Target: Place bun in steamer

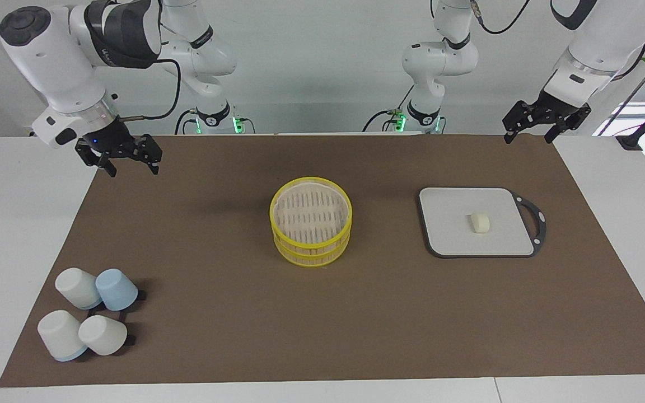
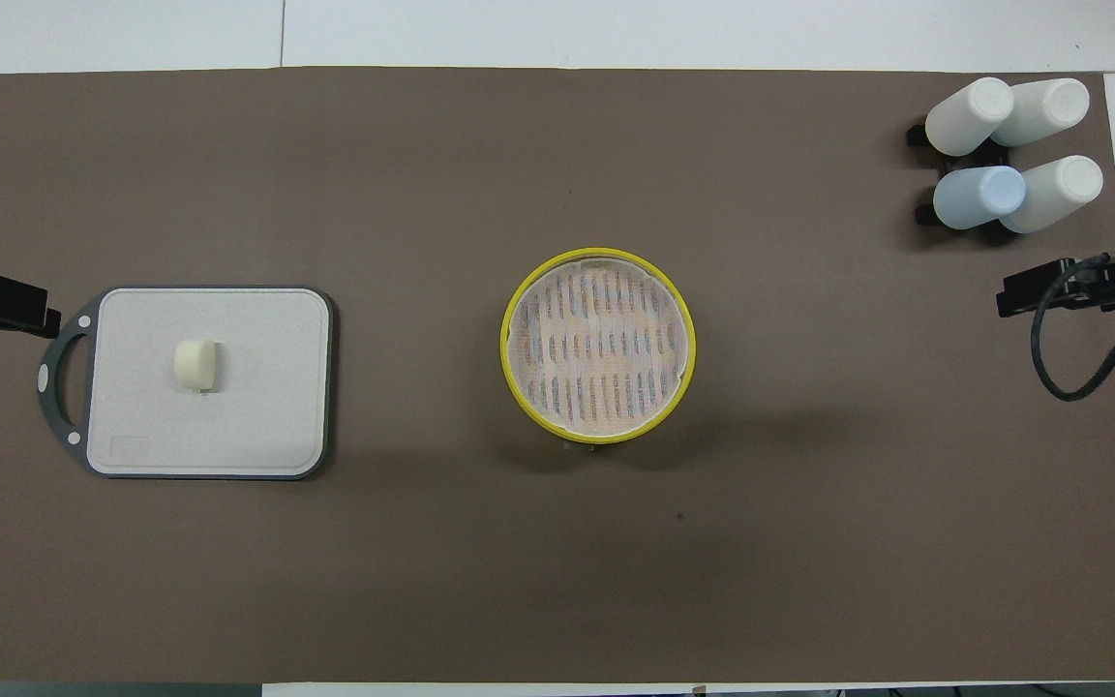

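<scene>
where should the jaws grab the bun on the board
Probably across the bun's two long sides at its middle, coming straight down. It lies flat and alone on the board, so all sides are free, and the narrow width likely fits the jaws best. The left gripper waits at that end.

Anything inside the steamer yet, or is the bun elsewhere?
The steamer holds nothing on its slotted top floor. It is two stacked tiers, so the lower tier's inside is covered and cannot be seen. The bun lies on the cutting board, toward the left arm's end.
</scene>
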Robot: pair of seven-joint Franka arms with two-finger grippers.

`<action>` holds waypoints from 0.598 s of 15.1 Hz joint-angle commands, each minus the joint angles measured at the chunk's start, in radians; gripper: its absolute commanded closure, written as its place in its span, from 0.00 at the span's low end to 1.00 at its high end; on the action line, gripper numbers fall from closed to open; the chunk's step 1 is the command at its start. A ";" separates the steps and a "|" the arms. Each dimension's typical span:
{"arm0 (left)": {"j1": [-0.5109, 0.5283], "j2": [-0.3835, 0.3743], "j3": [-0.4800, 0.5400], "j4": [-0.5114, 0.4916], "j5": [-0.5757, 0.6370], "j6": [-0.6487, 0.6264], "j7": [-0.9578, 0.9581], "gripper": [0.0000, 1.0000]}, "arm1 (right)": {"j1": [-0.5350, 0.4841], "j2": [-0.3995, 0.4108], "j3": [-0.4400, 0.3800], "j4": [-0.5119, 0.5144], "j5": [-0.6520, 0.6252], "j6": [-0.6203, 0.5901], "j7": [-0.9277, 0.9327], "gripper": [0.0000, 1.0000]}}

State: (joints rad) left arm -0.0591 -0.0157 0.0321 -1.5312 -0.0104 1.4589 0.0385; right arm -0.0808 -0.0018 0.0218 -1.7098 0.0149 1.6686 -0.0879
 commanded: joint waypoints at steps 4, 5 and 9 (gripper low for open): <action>0.001 -0.026 -0.001 -0.027 0.017 -0.005 0.003 0.00 | -0.005 -0.018 0.007 -0.016 0.007 -0.012 0.005 0.00; 0.001 -0.026 -0.001 -0.027 0.017 -0.005 0.003 0.00 | -0.004 -0.020 0.007 -0.019 0.007 -0.012 0.005 0.00; 0.001 -0.027 -0.001 -0.027 0.017 -0.005 0.003 0.00 | 0.002 -0.029 0.009 -0.042 0.016 -0.012 0.010 0.00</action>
State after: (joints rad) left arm -0.0591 -0.0157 0.0321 -1.5312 -0.0104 1.4589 0.0385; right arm -0.0802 -0.0023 0.0231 -1.7128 0.0149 1.6463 -0.0879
